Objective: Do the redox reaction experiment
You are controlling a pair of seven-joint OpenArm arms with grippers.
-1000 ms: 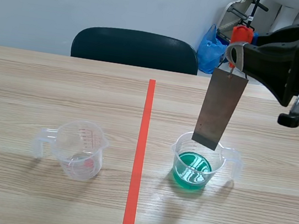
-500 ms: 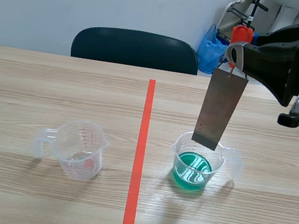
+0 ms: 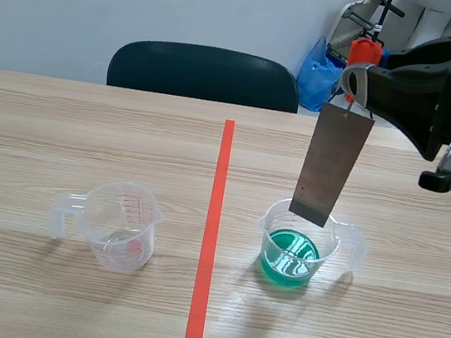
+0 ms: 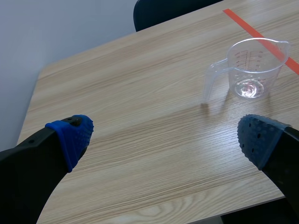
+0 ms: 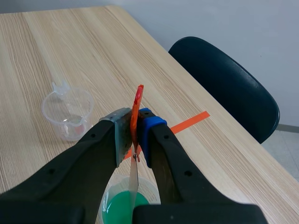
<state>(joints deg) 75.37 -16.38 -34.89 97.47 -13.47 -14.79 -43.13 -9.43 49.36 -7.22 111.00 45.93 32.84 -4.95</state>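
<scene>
A grey metal strip (image 3: 332,165) hangs from an orange-red clip (image 3: 363,52) that my right gripper (image 3: 358,74) is shut on, high above the table. The strip's lower end is just above a clear beaker of green liquid (image 3: 290,257) right of the tape line. In the right wrist view the clip (image 5: 136,112) is pinched between my pads, with the strip (image 5: 133,184) dangling edge-on over the green beaker (image 5: 122,206). A clear beaker with only a trace of liquid (image 3: 119,225) stands left of the line. My left gripper (image 4: 163,137) is open, with that beaker (image 4: 251,70) ahead of it.
An orange-red tape line (image 3: 211,233) runs down the table's middle. A dark chair (image 3: 204,73) stands behind the far edge. A blue bag (image 3: 317,74) and other equipment sit beyond the table at the back right.
</scene>
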